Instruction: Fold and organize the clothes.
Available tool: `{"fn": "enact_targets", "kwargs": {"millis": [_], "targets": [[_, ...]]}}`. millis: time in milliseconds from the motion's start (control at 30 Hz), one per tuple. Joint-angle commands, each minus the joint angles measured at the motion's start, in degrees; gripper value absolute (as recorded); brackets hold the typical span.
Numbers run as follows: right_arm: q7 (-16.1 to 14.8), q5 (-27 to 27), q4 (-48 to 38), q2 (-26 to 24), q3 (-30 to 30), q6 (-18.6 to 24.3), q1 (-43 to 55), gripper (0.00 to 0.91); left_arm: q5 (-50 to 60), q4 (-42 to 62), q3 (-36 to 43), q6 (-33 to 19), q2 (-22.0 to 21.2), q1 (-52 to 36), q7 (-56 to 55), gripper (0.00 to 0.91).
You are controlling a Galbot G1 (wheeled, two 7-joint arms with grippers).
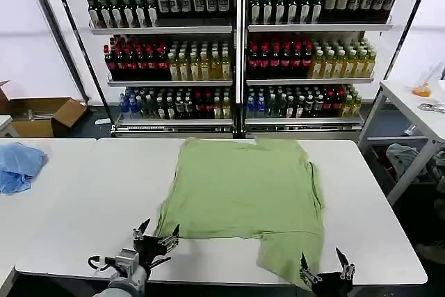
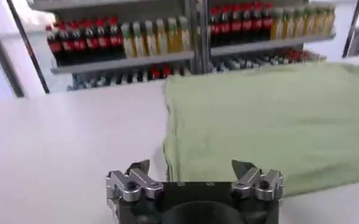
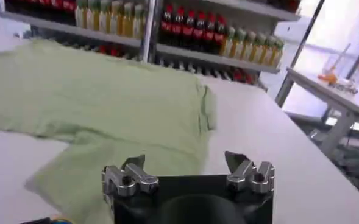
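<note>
The polo shirt [image 1: 243, 196] lies flat, long axis left to right.

My head camera looks forward and down at the white table [image 1: 83, 193], from high up. It sees my left gripper [image 1: 157, 233] and my right gripper [image 1: 323, 268] at the near edge, and the bottle shelves [image 1: 236, 53] far behind. My left wrist camera sits low, just behind my left gripper [image 2: 191, 169], facing the shelves [image 2: 124, 42]. My right wrist camera sits close behind my right gripper [image 3: 185, 163], facing the same way. All three see the green shirt [image 1: 243, 193] [image 2: 277, 115] [image 3: 94, 103] ahead of my grippers.
</note>
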Motion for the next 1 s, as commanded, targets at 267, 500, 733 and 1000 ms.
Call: {"fn": "enact_targets", "kwargs": {"millis": [267,500,733,1000], "targets": [[0.3,1.7,-4.3,0.8,-5.2,-3.2,0.9,0.000,-2.7,4.4,1.4,3.4,0.9,-3.7,0.1,0.020],[0.2,3.4,-3.8,0.9,-5.2,-2.8,0.2,0.000,-4.5,3.3,0.9,2.5,1.1,-1.9,1.1,0.020],[0.2,7.3,-2.7,0.9,-4.5,-2.7,-0.5,0.000,-5.8,1.8,0.5,0.9,1.2,-0.1,2.1,0.020],[0.3,9.5,-0.9,1.2,-3.5,0.4,-0.9,0.000,-8.0,-1.0,-0.3,-2.0,1.5,1.8,2.8,0.020]]}}
